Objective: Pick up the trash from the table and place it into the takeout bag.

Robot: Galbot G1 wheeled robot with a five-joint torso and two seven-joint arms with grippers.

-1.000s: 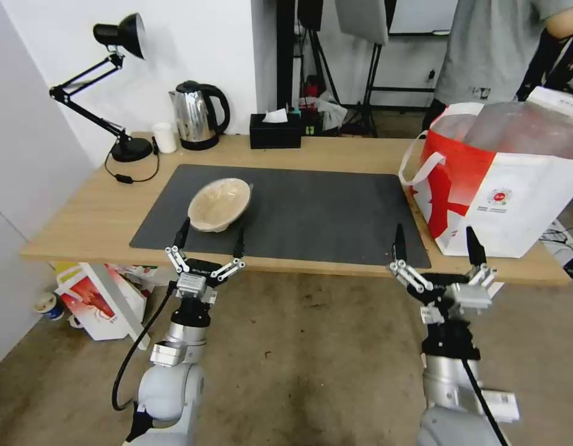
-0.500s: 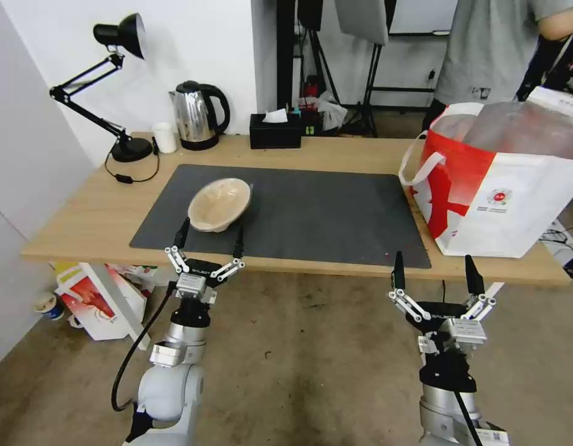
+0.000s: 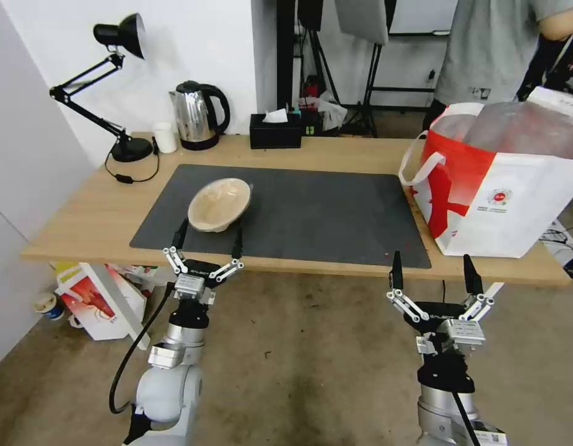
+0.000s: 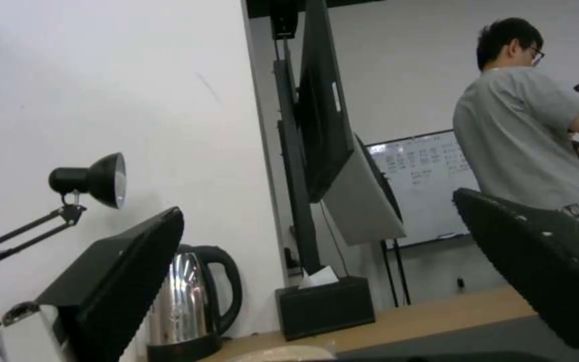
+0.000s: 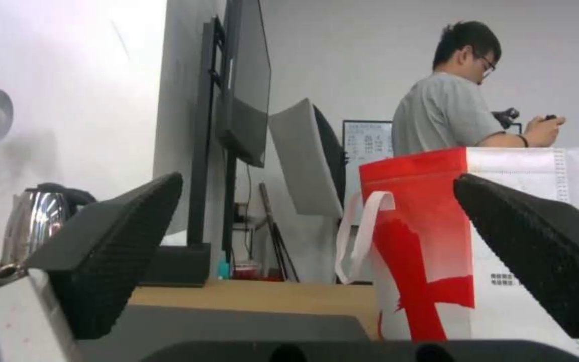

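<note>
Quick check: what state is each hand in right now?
Left hand: open, holding nothing, at the shallow beige bowl.
Right hand: open, holding nothing.

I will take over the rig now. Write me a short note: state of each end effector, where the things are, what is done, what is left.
Left end effector: open, empty, at the table's near edge, just before the shallow beige bowl.
Right end effector: open, empty, above the near edge, in front of the red-and-white takeout bag.
The bowl lies on the dark grey mat, untouched.
Done: bag contents partly visible.
Left: grasp the bowl, put it in the bag.
</note>
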